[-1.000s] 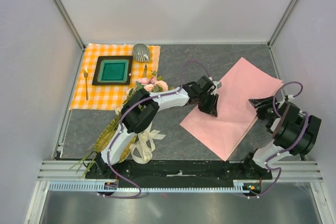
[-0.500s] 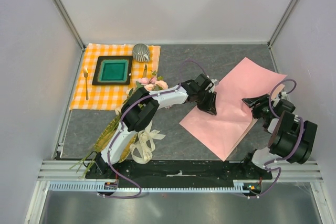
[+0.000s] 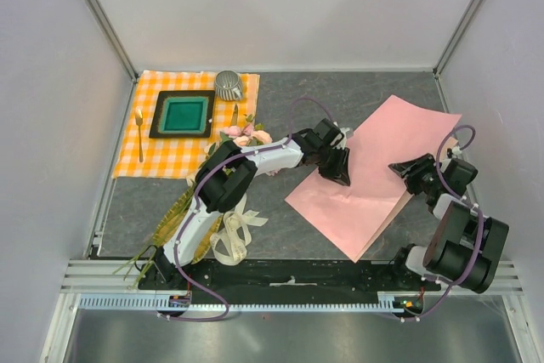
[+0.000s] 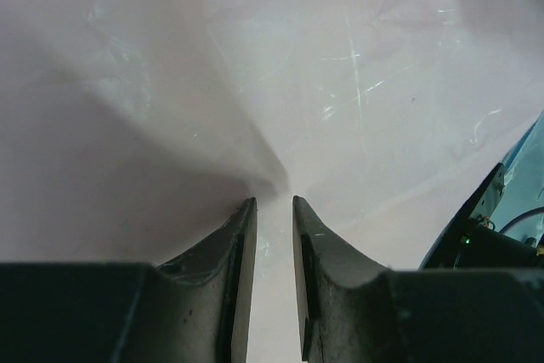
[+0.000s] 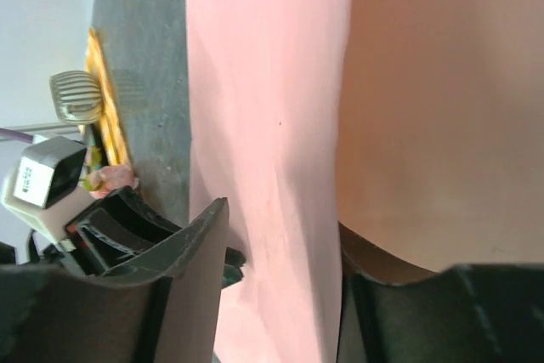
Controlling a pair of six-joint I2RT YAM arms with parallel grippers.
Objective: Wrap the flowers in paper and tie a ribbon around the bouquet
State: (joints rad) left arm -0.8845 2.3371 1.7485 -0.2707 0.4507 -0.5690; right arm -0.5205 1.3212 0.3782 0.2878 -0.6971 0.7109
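**Step in hand (judged):** positioning the paper (image 3: 374,180) ahead of wrapping. No wrapping or tying done yet.

**Paper:** spread on the right half of the desk (image 3: 357,91), set diamond-wise, far right corner appearing lifted off the surface.

**Left pincer (image 3: 337,174):** planted on the left edge of the paper. Nearly pressed together in the left wrist view, with a raised crease of paper running into the narrow gap. Read as pressing on the paper.

**Right pincer (image 3: 403,167):** at the right edge of the paper, opposite the left pincer. Spread, straddling the sheet in the right wrist view, not clamped on it.

**Flowers (image 3: 246,135):** left of the paper and well apart from it, blooms at the corner of the checked cloth (image 3: 170,155), stems trailing toward the near left over the woven mat (image 3: 174,220). Partly hidden under the left arm.

**Ribbon (image 3: 235,234):** loosely looped near the base of the left arm, well apart from both pincers.

**Next move (judged):**
1. Close the right pincer on the edge.
2. Pull gently to avoid tearing or creasing the thin sheet.
3. After settling the sheet, fetch the flowers and lay them across it.
4. Leave the ribbon until after rolling the cone.
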